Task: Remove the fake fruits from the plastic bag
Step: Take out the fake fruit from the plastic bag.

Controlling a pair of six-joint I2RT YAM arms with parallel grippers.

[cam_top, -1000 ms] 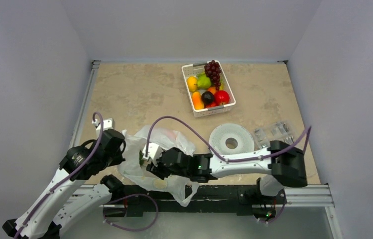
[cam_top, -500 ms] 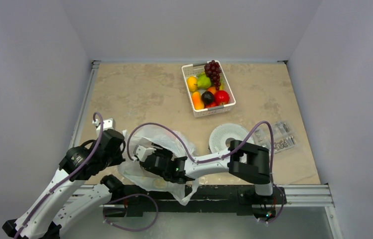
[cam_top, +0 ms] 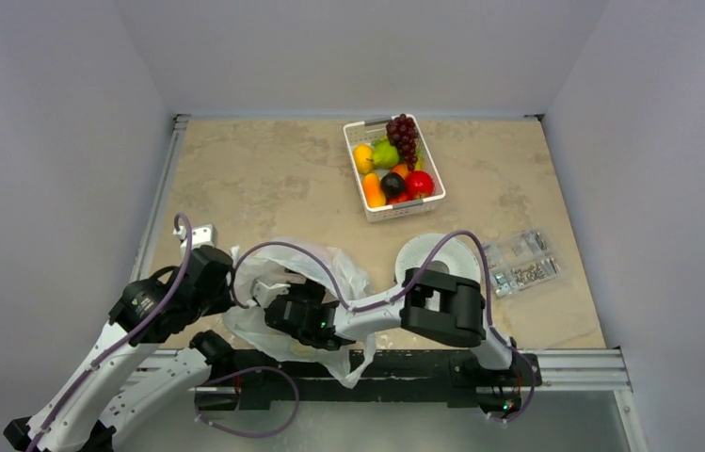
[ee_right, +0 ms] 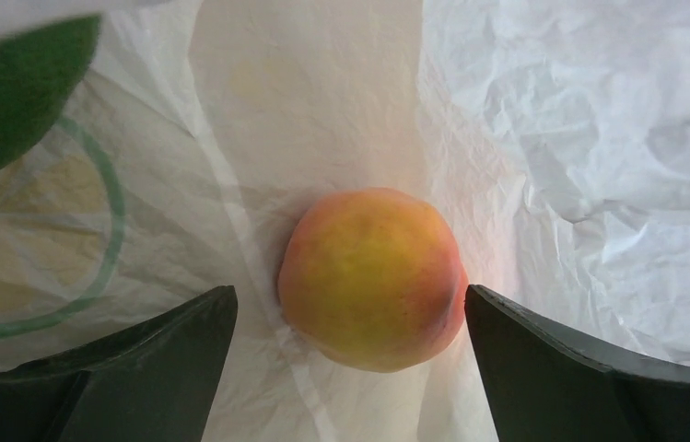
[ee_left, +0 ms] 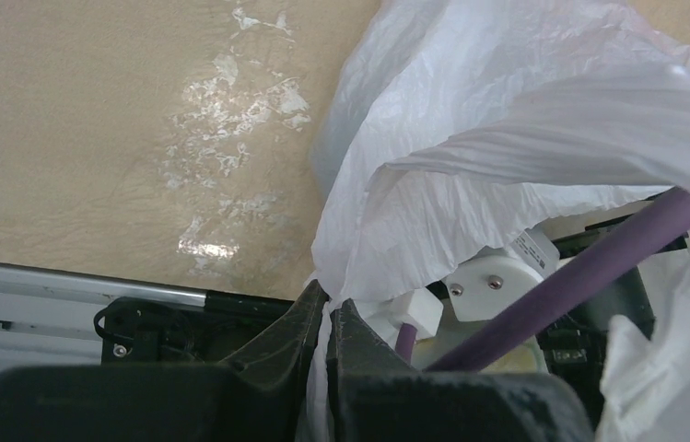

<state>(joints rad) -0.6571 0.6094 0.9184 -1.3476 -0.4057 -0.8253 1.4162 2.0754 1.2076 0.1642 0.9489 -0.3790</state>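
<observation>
The plastic bag lies crumpled at the near edge of the table, between the two arms. My left gripper is shut on a fold of the bag's rim and holds the mouth up. My right gripper is deep inside the bag, open wide. A peach lies on the bag's floor between its fingers, touching neither. A dark green shape shows at the upper left; I cannot tell whether it is a fruit or print. In the top view the bag hides the right fingers.
A white lattice basket at the back holds several fake fruits, among them a dark grape bunch. A white disc and a clear plastic box lie right of the bag. The right arm's purple cable runs through the bag's mouth.
My right gripper has pushed deeper into the bag and its jaws have opened wide. The right arm has folded closer to the bag. The left gripper has kept its pinch.
</observation>
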